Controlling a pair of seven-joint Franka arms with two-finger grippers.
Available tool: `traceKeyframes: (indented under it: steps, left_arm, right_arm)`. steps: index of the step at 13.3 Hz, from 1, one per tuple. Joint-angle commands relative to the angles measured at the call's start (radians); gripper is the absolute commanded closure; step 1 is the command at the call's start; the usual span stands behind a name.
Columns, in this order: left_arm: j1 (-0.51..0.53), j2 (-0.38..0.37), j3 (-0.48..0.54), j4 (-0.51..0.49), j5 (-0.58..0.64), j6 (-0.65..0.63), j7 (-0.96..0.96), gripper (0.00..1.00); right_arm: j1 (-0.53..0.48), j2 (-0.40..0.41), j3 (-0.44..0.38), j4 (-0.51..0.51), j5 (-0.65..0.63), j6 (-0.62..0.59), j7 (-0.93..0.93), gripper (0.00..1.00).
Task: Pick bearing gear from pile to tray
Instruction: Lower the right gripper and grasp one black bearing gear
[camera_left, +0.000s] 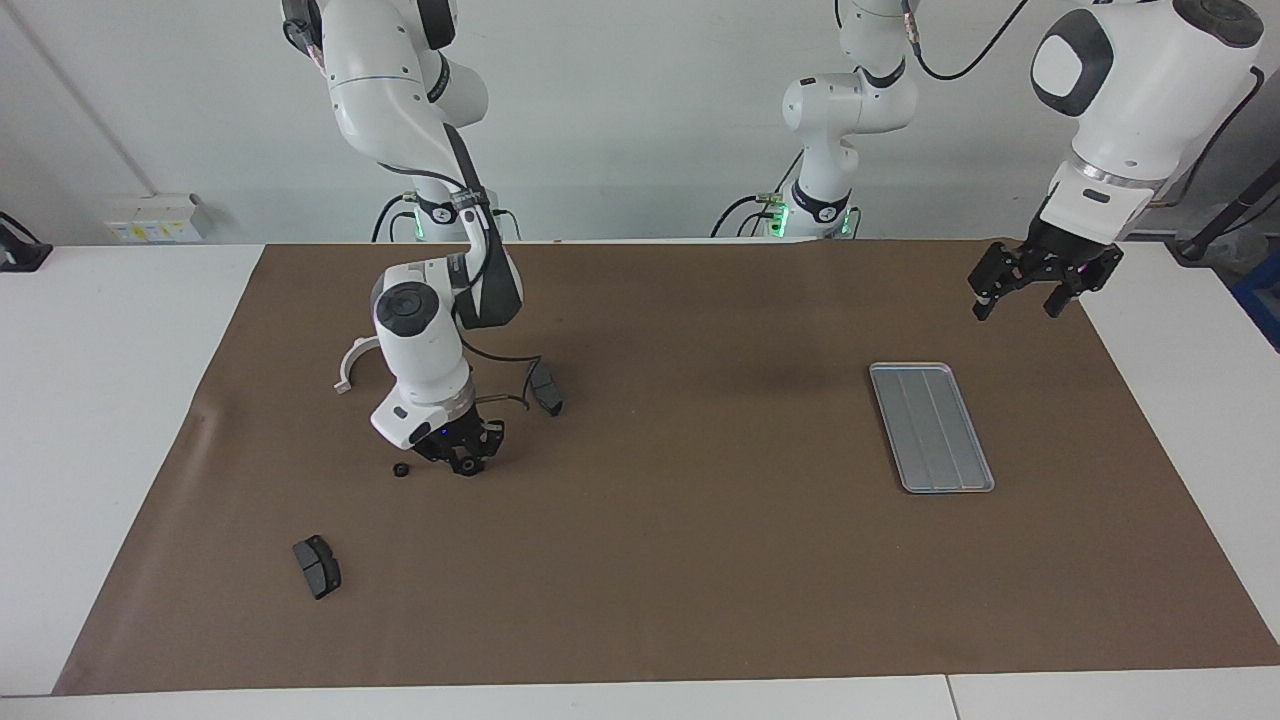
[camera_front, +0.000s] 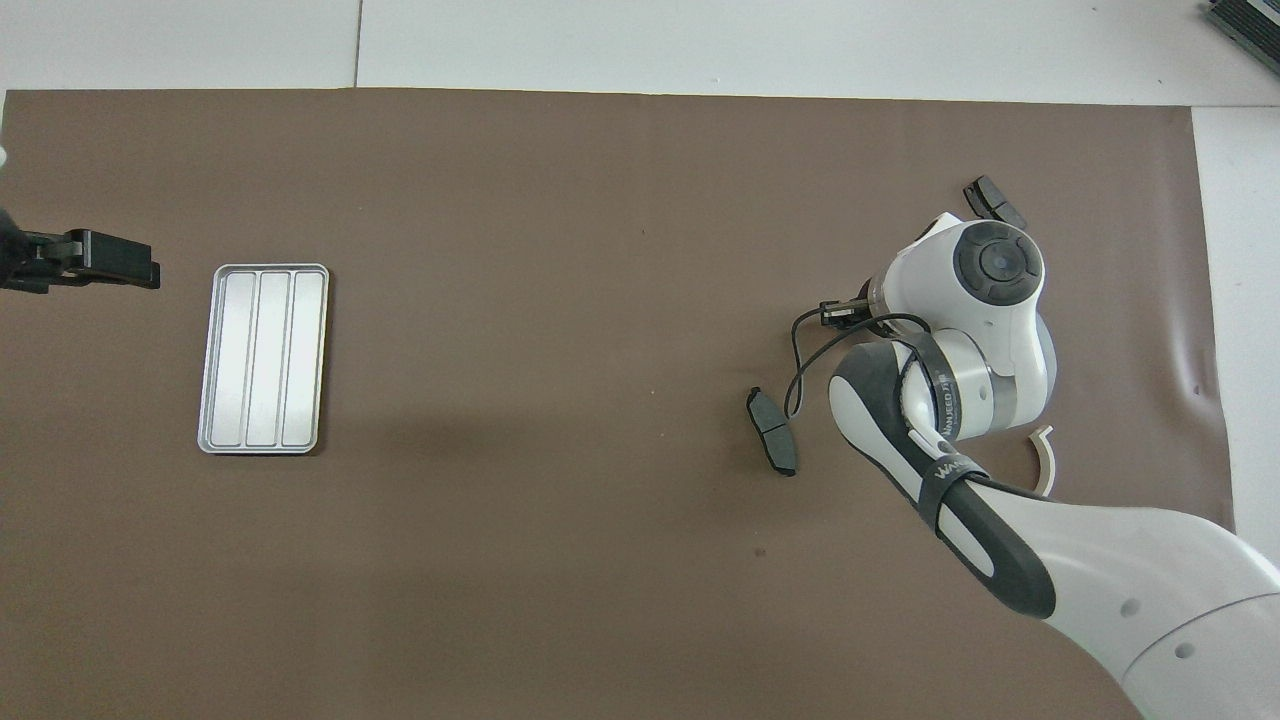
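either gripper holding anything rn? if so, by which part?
Right gripper is down at the mat, fingers still closing around a small black gear, not holding it yet. Left gripper is open and empty.

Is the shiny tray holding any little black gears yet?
No, the tray is bare, and the two gears lie on the brown mat.

Silvery metal tray (camera_left: 932, 427), matt brown mat (camera_left: 680, 560)
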Motion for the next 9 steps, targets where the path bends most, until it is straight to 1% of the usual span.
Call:
traceKeyframes:
  steps: [1,5,7,9]
  left_arm:
    - [-0.008,-0.017,0.005,-0.025,0.009,0.020,0.007,0.00]
    - [-0.008,-0.017,0.005,-0.025,0.009,0.020,0.007,0.00]
    - [-0.010,-0.017,0.005,-0.025,0.009,0.020,0.007,0.00]
    - [-0.011,-0.017,0.005,-0.025,0.009,0.020,0.007,0.00]
  right_arm:
    - [-0.002,0.000,0.000,-0.002,0.019,0.010,0.004,1.00]
    - [-0.002,-0.024,0.000,0.015,0.022,-0.029,0.018,1.00]
    - [-0.001,-0.052,0.003,0.053,0.022,-0.086,0.050,1.00]
    - [-0.001,-0.060,0.022,0.110,0.022,-0.162,0.052,1.00]
